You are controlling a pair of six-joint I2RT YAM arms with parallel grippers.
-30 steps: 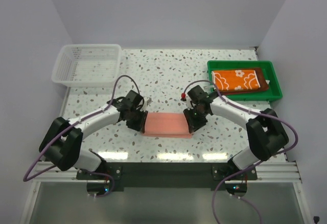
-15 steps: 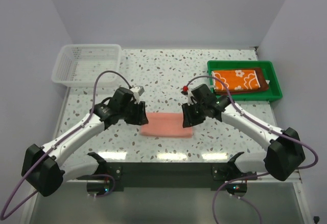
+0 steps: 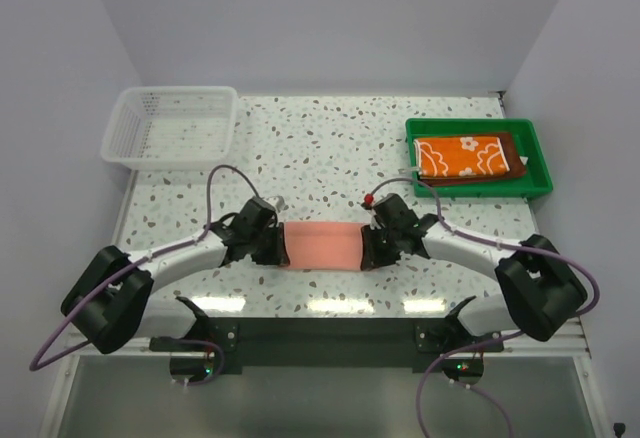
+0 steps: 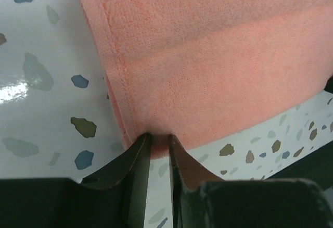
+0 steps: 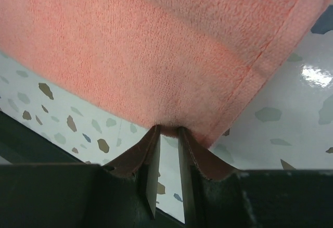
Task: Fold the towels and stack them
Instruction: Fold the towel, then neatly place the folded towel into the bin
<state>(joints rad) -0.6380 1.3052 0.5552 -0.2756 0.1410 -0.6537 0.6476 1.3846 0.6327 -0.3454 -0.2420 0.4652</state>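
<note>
A salmon pink towel (image 3: 320, 246) lies folded on the speckled table (image 3: 330, 148) between my two grippers. My left gripper (image 3: 277, 248) is part open at its left end; in the left wrist view the open fingers are at the edge of the towel (image 4: 208, 56). My right gripper (image 3: 366, 249) is part open at its right end; in the right wrist view the open fingers are at the edge of the towel (image 5: 156, 46). An orange towel with white flowers (image 3: 462, 155) lies on a dark brown towel (image 3: 517, 165) in the green tray (image 3: 540, 180). No hot pink towel is in view.
A white mesh basket (image 3: 170, 126) stands at the far left of the table. The green tray stands at the far right. The table's near edge runs in front of both grippers.
Half a second ago both grippers stood at the towel's far corners. They have moved toward the near side and are now at its left and right ends. The towel looks slightly narrower.
</note>
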